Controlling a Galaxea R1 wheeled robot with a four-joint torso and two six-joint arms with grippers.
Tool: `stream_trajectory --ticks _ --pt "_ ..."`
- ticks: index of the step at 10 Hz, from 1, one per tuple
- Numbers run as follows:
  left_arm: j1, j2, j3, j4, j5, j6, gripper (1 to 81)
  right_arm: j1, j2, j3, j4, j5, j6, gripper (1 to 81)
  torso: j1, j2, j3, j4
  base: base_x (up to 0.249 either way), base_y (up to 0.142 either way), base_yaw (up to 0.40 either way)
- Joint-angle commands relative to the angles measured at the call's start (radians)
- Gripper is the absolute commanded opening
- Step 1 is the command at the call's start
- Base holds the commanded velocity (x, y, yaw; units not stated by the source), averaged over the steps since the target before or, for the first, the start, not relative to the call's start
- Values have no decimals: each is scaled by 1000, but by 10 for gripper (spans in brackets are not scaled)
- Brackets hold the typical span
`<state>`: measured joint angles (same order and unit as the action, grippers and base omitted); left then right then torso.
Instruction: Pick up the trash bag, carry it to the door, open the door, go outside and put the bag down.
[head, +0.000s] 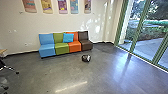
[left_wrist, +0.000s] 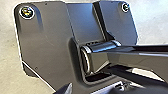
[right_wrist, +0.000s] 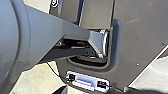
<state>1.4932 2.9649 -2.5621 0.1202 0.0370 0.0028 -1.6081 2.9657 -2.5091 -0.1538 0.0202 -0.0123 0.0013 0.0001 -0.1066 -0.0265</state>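
Head view showed a small dark-and-white bundle, apparently the trash bag (head: 86, 58), on the floor (head: 100, 75) near the brown seat (head: 85, 45). Left wrist view left me unable to tell whether the left end effector (left_wrist: 65, 89) was spread or closed; right wrist view left the right end effector (right_wrist: 61, 90) equally unclear.

Posters (head: 62, 7) cropped by head view's top edge — tabletop (head: 2, 51) cut off at left — small dark-and-white floor item (head: 85, 58) too blurred to identify.
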Motion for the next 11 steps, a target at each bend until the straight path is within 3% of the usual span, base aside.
stream_trajectory --ticks 1,7,11 --pt "-35 5 6 10 63 6 811 27 11 12 -18 -66 -11 811 0 0 0 0 124 0 0" --pt "-37 2 6 10 63 6 811 27 11 10 -17 -65 -11 811 0 0 0 0 124 0 0" --pt "-37 2 6 10 63 6 811 24 12 7 -16 -60 -11 811 0 0 0 0 124 -63 0"
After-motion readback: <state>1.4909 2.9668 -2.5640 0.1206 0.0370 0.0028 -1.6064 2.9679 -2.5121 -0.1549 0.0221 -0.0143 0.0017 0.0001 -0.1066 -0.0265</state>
